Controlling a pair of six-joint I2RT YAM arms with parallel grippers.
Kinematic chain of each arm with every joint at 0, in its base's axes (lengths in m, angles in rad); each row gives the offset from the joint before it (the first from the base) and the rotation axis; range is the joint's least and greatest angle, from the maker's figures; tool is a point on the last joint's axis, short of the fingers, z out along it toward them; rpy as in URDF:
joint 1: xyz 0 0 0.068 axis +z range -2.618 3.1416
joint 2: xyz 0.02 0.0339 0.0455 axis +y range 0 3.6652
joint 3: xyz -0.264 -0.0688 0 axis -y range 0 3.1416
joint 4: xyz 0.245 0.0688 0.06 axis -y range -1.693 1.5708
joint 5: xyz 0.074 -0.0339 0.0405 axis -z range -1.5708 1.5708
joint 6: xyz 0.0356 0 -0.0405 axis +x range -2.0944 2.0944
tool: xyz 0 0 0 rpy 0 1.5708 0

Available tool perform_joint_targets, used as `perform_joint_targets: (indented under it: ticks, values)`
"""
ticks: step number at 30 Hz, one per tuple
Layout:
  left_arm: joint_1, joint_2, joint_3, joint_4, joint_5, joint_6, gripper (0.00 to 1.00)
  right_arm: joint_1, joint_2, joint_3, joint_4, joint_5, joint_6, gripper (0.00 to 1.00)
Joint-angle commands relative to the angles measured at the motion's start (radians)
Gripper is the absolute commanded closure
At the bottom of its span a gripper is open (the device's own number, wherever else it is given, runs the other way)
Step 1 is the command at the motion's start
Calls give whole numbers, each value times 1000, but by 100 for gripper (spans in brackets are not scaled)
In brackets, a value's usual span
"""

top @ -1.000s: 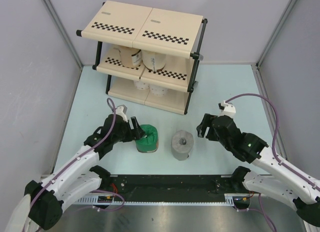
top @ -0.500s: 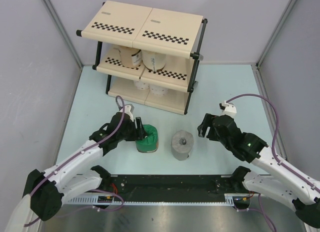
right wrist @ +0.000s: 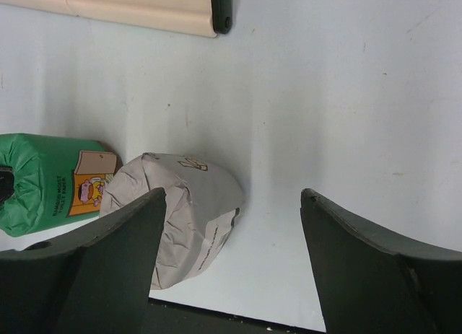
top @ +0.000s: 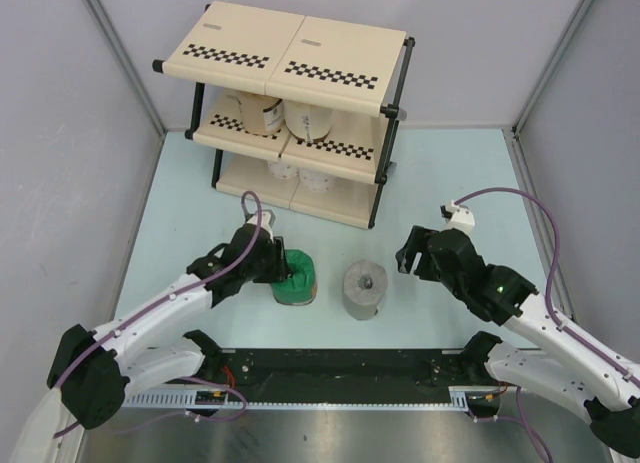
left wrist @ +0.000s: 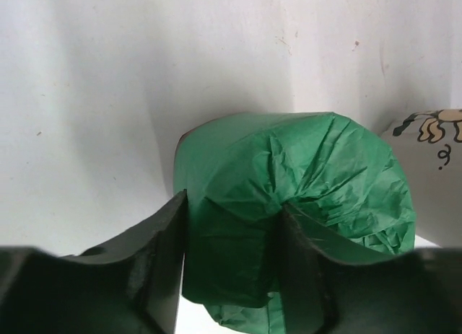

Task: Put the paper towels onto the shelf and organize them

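Green-wrapped roll (left wrist: 310, 168) is pinched by the left gripper (left wrist: 232, 208); the right gripper (right wrist: 232, 197) gapes wide, grey roll (right wrist: 180, 211) just ahead.

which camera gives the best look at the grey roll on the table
Top external: the grey roll stands whole and unblocked, centre hole visible. The right wrist view shows the roll side-on, partly hidden. The left wrist view catches only a sliver at its right edge.

Top camera looks down over everything; both wrist cameras, low and close, share the green-wrapped paper roll (left wrist: 303, 182).
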Motion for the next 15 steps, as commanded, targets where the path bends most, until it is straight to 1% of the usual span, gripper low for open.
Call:
perform_joint_targets:
  ticks: [1,2,4,7,10,13,15]
  values:
    - [-12,9,54,-15,-7,34,54,-5,-17,-4,21,7,3,20]
    - [-12,9,59,-15,-2,35,58,-6,-22,-7,19,7,4,20]
    - [-12,14,62,-15,12,35,60,-6,-25,-10,19,6,6,20]
    - [-12,-3,77,-30,21,31,62,-9,-34,-10,13,6,4,20]
    - [-12,-32,125,-59,23,31,62,-11,-42,-12,7,6,1,20]
    - [-12,-71,214,-99,21,37,62,-17,-49,-12,2,6,0,20]
    - [-12,-88,310,-136,15,47,62,-19,-54,-12,-1,3,0,20]
